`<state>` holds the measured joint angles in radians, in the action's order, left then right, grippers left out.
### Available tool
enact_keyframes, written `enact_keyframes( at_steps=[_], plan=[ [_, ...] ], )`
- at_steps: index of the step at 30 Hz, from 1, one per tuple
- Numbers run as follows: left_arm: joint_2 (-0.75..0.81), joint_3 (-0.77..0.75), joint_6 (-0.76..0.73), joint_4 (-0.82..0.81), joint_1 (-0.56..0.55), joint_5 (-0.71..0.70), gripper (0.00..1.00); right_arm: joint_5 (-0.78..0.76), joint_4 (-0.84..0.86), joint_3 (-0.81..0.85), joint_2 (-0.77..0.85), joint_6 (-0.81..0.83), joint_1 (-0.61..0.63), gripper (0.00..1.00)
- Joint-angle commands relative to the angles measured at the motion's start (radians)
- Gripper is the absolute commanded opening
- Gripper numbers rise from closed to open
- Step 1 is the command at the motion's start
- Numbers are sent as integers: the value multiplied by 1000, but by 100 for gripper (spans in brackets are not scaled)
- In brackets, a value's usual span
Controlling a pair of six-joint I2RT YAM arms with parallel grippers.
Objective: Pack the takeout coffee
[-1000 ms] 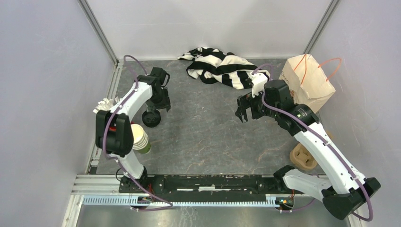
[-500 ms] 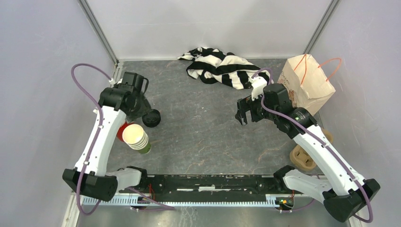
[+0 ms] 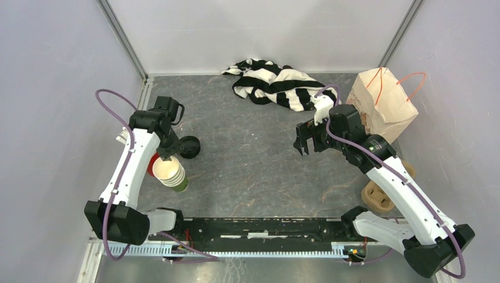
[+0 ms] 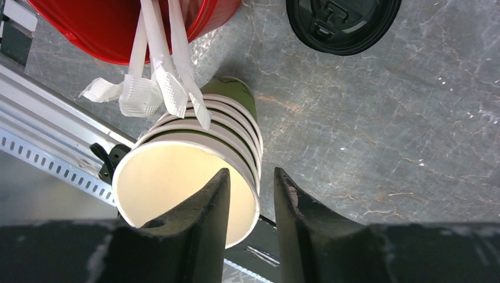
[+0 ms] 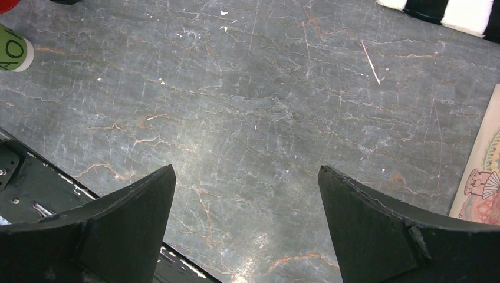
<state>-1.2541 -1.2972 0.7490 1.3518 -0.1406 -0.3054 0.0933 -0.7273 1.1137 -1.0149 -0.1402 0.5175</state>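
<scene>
Green cups form one stack (left claw astride) near one lid.

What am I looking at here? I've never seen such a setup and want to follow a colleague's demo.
Two robot arms are bolted at the table's near edge. The wide picture looks down from above; the other two come from wrist cameras, so the dark prongs are each arm's own fingers. On the table lie a stack of green cups, a loose black lid, a red tub of wrapped sticks, a striped cloth, a paper bag and a cardboard carrier. The left arm's fingers straddle the top cup's rim, gaps showing either side. The right arm's fingers are wide open, holding nothing.
</scene>
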Motion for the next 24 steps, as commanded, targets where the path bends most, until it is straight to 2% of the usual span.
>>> enact_keyframes(
  at_steps=[1, 12, 20, 24],
  plan=[
    [25, 19, 36, -11, 6, -8, 36, -17, 25, 5, 22, 10, 4, 98],
    [45, -25, 20, 46, 6, -37, 8, 3, 47, -38, 32, -10, 5, 98],
    [45, -114, 9, 102, 6, -27, 2, 18, 58, -53, 28, -30, 5, 98],
    [26, -111, -1, 112, 4, -2, 2, 27, 70, -68, 32, -36, 5, 98]
  ],
)
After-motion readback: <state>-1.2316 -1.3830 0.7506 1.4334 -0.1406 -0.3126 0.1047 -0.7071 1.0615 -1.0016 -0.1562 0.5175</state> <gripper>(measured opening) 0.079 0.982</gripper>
